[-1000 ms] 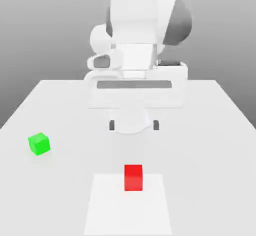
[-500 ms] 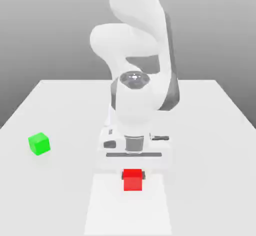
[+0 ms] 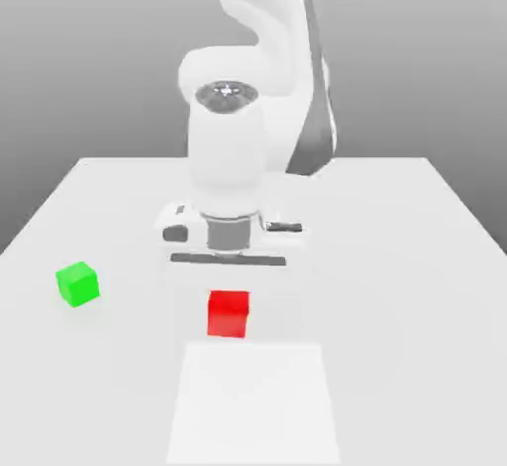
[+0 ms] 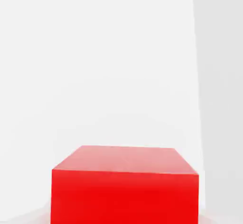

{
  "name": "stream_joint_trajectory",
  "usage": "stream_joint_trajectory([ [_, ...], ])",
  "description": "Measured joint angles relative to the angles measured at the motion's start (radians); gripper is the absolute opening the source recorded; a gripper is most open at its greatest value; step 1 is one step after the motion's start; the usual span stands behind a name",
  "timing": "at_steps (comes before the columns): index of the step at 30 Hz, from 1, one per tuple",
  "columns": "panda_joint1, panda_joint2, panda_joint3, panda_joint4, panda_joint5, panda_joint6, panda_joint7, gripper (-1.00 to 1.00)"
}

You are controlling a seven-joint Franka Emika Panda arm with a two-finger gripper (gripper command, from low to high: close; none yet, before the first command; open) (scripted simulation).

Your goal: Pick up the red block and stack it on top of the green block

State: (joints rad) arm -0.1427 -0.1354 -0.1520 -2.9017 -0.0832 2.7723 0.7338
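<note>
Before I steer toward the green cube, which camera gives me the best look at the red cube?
The hand view: the red cube looms large there, its top and one side plain. The exterior view shows it smaller, just below the gripper, with the green cube off toward that view's left.

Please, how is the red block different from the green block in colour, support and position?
The red block is bright red; the green block is bright green. The red block is held in the gripper, while the green block rests on the table. The green block sits farther toward the exterior view's left than the red block. Both are small plain cubes.
</note>
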Motion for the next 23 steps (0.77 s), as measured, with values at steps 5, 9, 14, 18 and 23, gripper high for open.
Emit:
stream_joint_trajectory([
  [5, -0.191, -0.052, -0.161, 0.003, -0.084, -0.049, -0.090, -1.00],
  [9, -0.346, -0.092, -0.287, 0.005, -0.149, -0.087, -0.164, -1.00],
  [14, -0.432, -0.058, -0.399, 0.009, -0.148, -0.056, -0.255, -1.00],
  [18, -0.385, 0.076, -0.413, 0.011, 0.007, 0.067, -0.366, -1.00],
  [23, -0.380, 0.174, -0.365, 0.013, 0.186, 0.148, -0.491, 1.00],
])
